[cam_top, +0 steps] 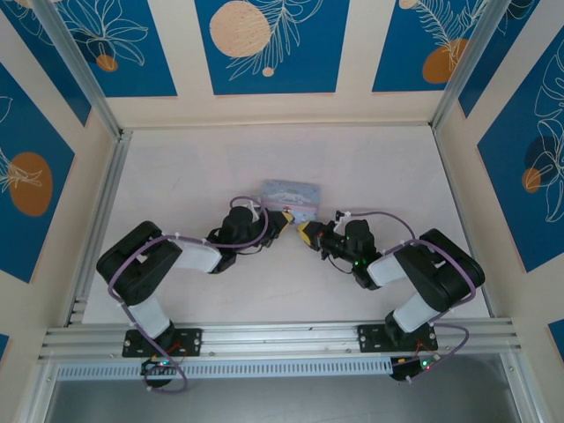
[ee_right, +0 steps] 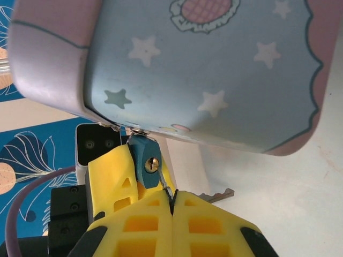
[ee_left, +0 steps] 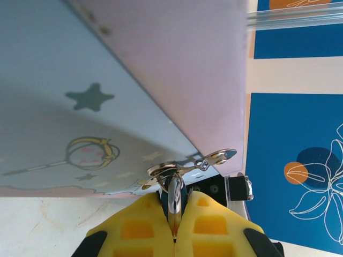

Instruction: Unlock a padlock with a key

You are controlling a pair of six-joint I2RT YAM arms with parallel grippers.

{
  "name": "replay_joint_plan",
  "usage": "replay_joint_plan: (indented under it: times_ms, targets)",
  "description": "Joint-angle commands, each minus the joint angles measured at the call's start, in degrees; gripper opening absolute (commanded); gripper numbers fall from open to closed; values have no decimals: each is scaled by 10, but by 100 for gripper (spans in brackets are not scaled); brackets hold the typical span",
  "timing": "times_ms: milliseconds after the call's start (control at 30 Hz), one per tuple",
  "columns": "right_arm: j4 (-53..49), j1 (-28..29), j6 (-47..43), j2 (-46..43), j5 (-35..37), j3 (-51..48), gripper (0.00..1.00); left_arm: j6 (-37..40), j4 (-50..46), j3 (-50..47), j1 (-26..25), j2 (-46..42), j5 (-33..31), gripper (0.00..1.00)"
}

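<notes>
**Q:** Overhead view. Where does your padlock [ee_right: 144, 158] sit?

**A:** At the near edge of the tin [cam_top: 291, 190], which lies mid-table [cam_top: 203, 159]. Your left gripper [cam_top: 284, 220] and right gripper [cam_top: 306, 233] meet just below that edge, tips close together.

**Q:** Left wrist view. What is your left gripper doing?

**A:** It is clenched on the padlock. The teal body shows edge-on between the two yellow pads. The shackle [ee_left: 161, 170] rises from it to the tin's lower rim.

**Q:** Right wrist view. And your right gripper?

**A:** It is pressed shut on the key [ee_right: 215, 195]. The toothed blade juts sideways past the fingertips. A thin metal strip leaves the seam between the fingers and ends just below the keyhole [ee_right: 153, 164], touching the padlock's face there. Nothing sits inside the keyhole.

**Q:** How does the padlock hang in that view?

**A:** Directly under the tin's rim, brass keyhole toward the camera, with one left finger [ee_right: 110, 176] against its side. You cannot tell whether the shackle is latched.
</notes>
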Motion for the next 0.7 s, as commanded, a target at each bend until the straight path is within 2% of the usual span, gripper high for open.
replay_joint_plan:
  times_ms: [0, 667]
  targets:
    - [11, 10, -4, 9, 3, 7, 0, -7, 21, -1, 2, -22, 0, 0]
    - [-3, -12, -11, -9, -7, 4, 0, -2, 12, -5, 2, -28, 11, 0]
